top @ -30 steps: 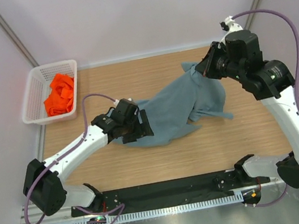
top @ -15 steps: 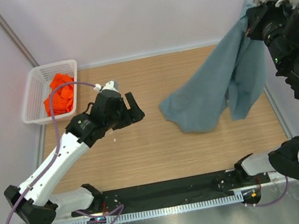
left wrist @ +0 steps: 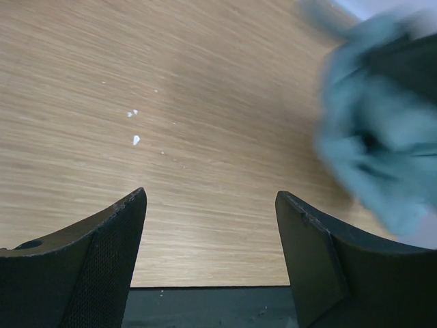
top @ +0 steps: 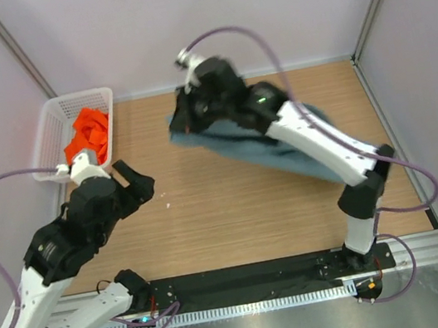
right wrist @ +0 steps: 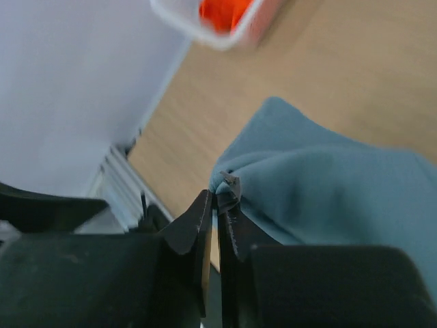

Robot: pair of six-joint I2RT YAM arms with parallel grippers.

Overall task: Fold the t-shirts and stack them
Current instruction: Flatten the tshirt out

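Right gripper (right wrist: 218, 198): pinching a corner of grey-blue t-shirt (top: 228, 144), cloth trailing behind it, likely to spread it flat.
Left gripper (left wrist: 212, 198): spread, empty; shirt ahead-right, ready to assist.
Orange t-shirt (top: 87, 137): in basket (top: 77, 96) beyond left gripper, untouched.

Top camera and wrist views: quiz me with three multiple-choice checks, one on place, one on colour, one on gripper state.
1. Where is the orange t-shirt?
A. in the white lattice basket
B. spread out flat
C. draped over an arm

2. What colour does the right gripper pinch?
A. white
B. grey-blue
C. orange

3. How is the left gripper?
A. shut on cloth
B. open, empty
C. shut, empty

Key:
1 A, orange cloth lies inside the basket.
2 B, its jaws are closed on the edge of the grey-blue t-shirt.
3 B, its jaws stand wide apart with nothing between them.
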